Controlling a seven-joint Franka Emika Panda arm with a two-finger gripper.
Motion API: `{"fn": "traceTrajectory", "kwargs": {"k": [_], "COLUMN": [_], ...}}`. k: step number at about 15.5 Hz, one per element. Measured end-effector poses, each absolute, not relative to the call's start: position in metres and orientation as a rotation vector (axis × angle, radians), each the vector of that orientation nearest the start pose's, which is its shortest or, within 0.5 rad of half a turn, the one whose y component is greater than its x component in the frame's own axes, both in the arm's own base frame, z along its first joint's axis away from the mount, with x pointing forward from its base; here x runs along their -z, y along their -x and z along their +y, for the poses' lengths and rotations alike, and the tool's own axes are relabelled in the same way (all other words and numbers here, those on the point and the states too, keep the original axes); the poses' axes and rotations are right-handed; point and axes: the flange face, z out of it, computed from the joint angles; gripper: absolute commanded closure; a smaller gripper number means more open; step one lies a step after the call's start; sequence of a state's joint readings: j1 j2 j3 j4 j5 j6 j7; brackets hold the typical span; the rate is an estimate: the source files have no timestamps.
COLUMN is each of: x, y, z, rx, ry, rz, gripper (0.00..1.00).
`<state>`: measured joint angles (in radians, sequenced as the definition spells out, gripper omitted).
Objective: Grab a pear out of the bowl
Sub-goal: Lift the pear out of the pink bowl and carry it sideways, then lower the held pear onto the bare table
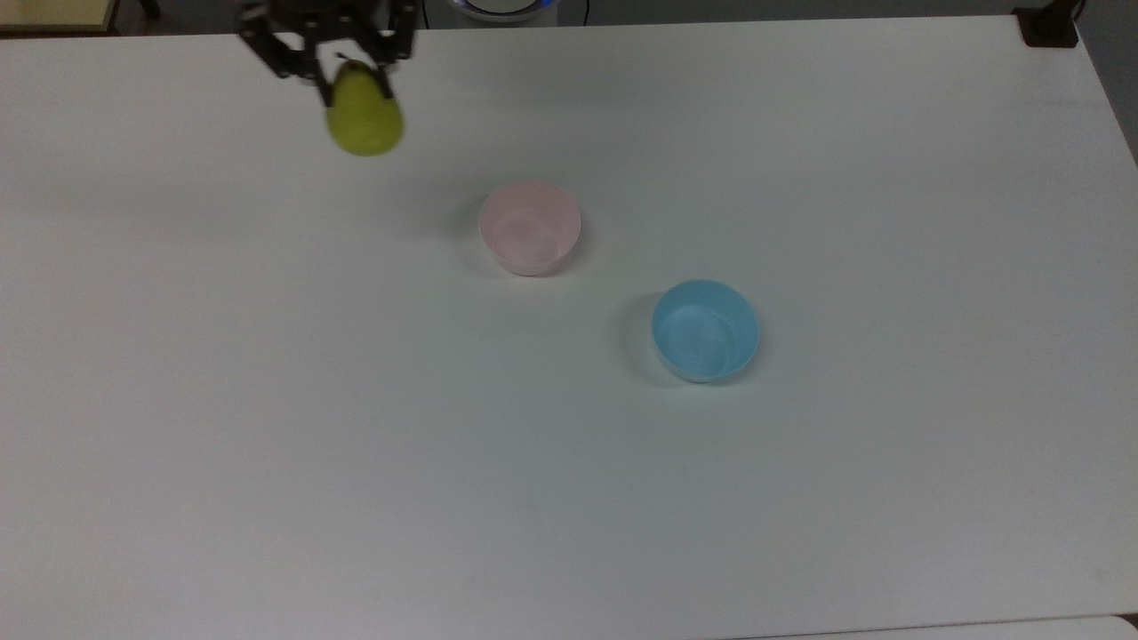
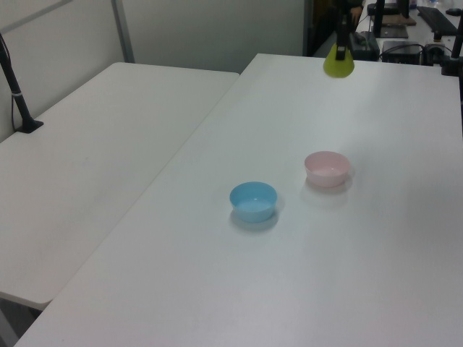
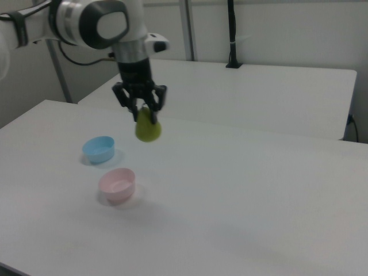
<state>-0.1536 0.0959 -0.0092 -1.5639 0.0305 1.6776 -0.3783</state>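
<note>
The pincer (image 3: pixel 141 110) is clamped on the pear (image 3: pixel 148 129) (hanging below it); the bowl (image 3: pixel 117 185) sits apart.

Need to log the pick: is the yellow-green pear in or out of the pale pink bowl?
Out. The yellow-green pear hangs in the gripper high above the table, and the pale pink bowl is empty.

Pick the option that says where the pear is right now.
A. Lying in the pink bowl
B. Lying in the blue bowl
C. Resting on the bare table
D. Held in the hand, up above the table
D: the hand grips the pear by its top, in the air, while the pink bowl and blue bowl hold nothing.
</note>
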Motion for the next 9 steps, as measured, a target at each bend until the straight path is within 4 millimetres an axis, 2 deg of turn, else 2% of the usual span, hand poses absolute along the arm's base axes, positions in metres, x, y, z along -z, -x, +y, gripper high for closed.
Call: {"fn": "traceTrajectory", "kwargs": {"k": [2,5,7,9], "x": [-0.574,-0.552,-0.524,-0.486], "y": [-0.584,-0.587,-0.597,-0.615], "z": [-0.134,-0.19,-0.216,-0.228], "rx": [0.027,0.057,0.082,0.107], "ry": [3.1,3.121,3.138,3.154], "rz": [-0.335,-0.306,-0.29,-0.281], "gripper": [1.0,1.0,1.0,1.0]}}
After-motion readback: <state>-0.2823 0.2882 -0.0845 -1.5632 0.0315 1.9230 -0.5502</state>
